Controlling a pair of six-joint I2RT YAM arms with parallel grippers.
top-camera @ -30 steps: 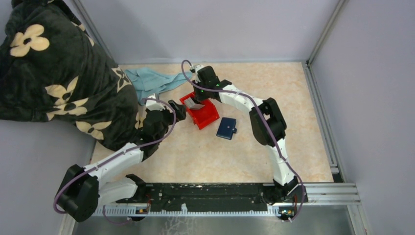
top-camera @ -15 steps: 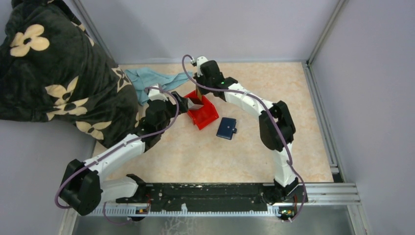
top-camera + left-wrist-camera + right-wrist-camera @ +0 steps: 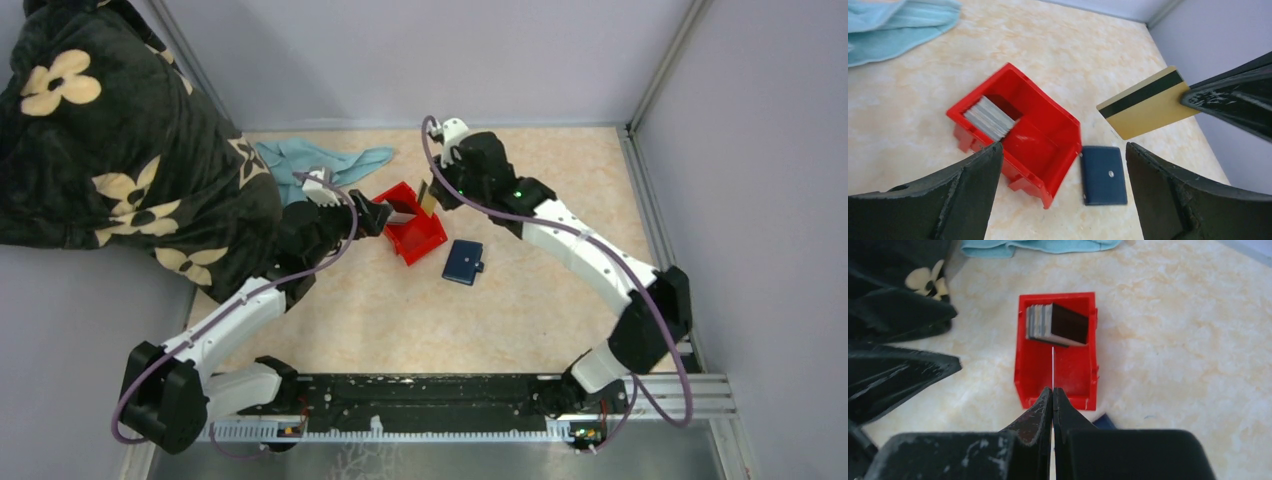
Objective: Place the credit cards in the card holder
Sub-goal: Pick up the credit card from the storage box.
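Overhead view: the right gripper (image 3: 434, 196) hangs at the far right corner of a red plastic bin (image 3: 425, 240), pinching a tan credit card (image 3: 426, 196) upright. The left gripper (image 3: 385, 212), jaws wide and empty, sits just beside the bin's left side. A small navy folding card holder (image 3: 463, 262) lies folded on the table (image 3: 420, 320), just right of the bin.

Left wrist view: the tan card's black stripe shows. A stack of greyish cards (image 3: 990, 118) stands in the bin's far end.

Right wrist view: the card appears edge-on, clamped between the fingers over the bin.
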